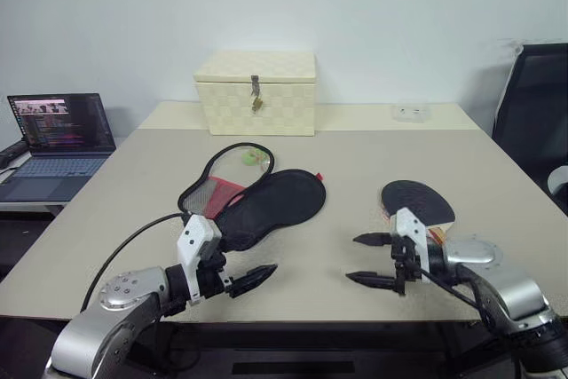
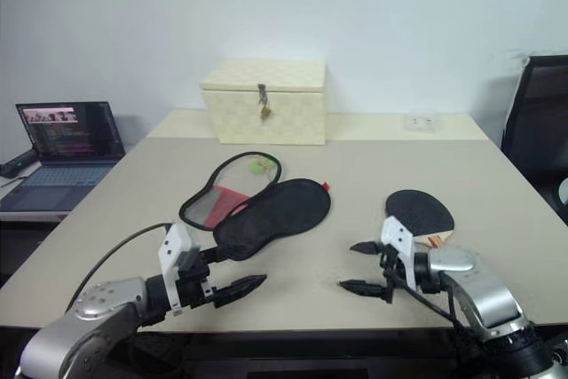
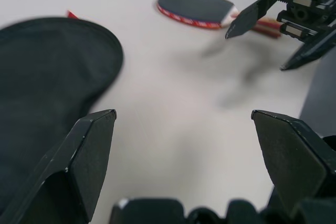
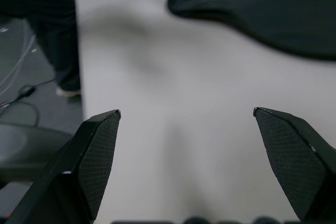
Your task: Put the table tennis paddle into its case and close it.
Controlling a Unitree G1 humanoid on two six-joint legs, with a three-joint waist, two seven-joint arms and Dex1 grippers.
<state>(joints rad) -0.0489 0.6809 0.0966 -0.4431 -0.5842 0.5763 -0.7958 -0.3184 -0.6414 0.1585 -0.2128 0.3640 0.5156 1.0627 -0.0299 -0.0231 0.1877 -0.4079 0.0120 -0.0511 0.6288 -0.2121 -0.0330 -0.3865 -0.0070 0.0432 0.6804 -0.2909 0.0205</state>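
Case (image 1: 266, 206) lies unzipped on the tabletop (image 1: 355, 157), paddle (image 1: 417, 201) at its three o'clock; both grippers' jaws spread, empty.

A pale beige counter (image 1: 355, 166) carries it all. Against the far edge sits a cream woven box (image 1: 256, 92) with a latch. Mid-counter lies the black paddle case (image 1: 262, 206), unzipped and spread open. Well apart, toward the right, the table tennis paddle (image 1: 415, 201) rests flat, black face up.
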